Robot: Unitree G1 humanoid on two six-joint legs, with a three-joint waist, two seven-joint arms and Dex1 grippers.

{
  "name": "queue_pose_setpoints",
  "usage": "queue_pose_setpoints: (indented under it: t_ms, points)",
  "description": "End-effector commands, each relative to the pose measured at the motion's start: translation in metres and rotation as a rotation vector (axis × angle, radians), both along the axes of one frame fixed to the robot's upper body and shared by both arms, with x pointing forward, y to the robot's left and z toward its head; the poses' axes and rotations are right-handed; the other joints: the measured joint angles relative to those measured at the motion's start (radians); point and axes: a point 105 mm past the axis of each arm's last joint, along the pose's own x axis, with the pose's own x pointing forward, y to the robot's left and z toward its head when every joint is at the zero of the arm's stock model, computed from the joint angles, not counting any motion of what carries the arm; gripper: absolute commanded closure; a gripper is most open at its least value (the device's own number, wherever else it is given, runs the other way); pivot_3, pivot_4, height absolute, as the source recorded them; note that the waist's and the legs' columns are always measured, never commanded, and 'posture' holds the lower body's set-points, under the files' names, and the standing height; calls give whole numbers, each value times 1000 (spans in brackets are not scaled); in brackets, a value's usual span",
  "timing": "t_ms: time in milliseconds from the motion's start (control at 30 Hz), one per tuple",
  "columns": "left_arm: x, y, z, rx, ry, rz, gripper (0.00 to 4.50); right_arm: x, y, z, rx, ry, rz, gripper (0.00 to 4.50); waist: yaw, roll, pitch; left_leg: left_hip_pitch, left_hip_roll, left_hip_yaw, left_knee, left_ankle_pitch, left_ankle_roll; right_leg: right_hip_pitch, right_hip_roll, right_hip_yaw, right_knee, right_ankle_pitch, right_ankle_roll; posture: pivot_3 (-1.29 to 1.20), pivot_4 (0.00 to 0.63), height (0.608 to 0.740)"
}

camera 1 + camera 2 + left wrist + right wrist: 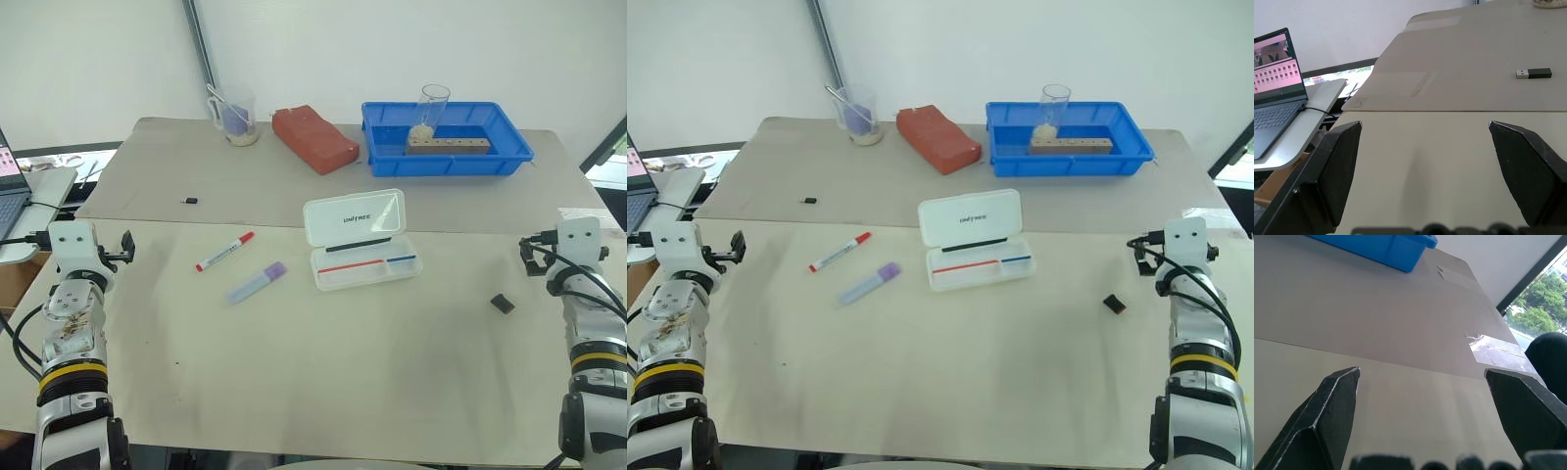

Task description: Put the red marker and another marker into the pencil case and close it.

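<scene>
Pale bench (323, 372): open pencil case (362, 240) mid-bench, red marker (224, 251) and lavender highlighter (257, 282) left of it, blue tray (446, 162) behind.

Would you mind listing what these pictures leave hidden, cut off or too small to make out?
- Small black object near the right gripper: too small in the eye views to identify.
- Clear cup at the table's far side: contents unclear, seen through the wall.
- Laptop: cut by the picture edge in the left wrist view, beyond the left gripper.
- Pencil case, open: the dark stick along its hinge is too thin to name.
</scene>
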Motion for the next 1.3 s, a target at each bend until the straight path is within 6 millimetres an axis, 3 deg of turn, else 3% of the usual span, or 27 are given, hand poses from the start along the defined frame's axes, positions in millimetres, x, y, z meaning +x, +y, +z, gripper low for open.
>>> queue_pose_setpoints:
  t_ms: [33,200,333,500,667,767,867,1067,1300]
  points:
    - [-1,5,21,24,-56,1,81,2,-5,22,-17,-64,-5,0,0,0,0,0,0,0,0,0,0,0,0,0,0,0,0,0,150,740]
    - [-5,5,25,10,-68,-24,81,2,-5,24,-14,-67,4,0,-1,0,0,0,0,0,0,0,0,0,0,0,0,0,0,0,150,740]
    - [1,-22,43,3,-83,-201,81,9,6,39,3,-95,76,0,0,0,0,0,0,0,0,0,0,0,0,0,0,0,0,0,150,740]
    - [10,-101,76,99,-31,-626,81,12,38,63,31,-92,301,0,3,2,1,-1,0,1,0,0,-1,0,0,-1,0,0,0,0,150,740]
    - [6,-203,93,170,51,-1073,81,-8,85,79,33,-21,595,0,19,2,1,-2,0,1,0,0,-1,0,0,-2,-1,0,0,0,150,740]
    - [-6,-267,90,207,102,-1332,81,-35,124,79,58,66,786,0,28,4,1,-2,1,1,1,0,0,0,1,-1,-1,0,0,0,150,740]
    - [-13,-317,64,269,156,-1503,81,-65,156,69,53,160,890,0,33,3,2,-5,0,-1,2,0,0,0,2,-1,-2,-1,1,0,150,740]
    - [-17,-354,19,346,271,-1627,81,-107,197,51,125,260,981,0,19,2,3,-7,-1,-3,2,0,1,-3,3,1,-2,-1,1,0,150,740]
    - [-15,-372,-15,392,341,-1662,81,-115,214,51,134,243,963,0,28,1,3,-13,-3,-6,4,0,1,-9,3,1,-1,-2,3,0,150,740]
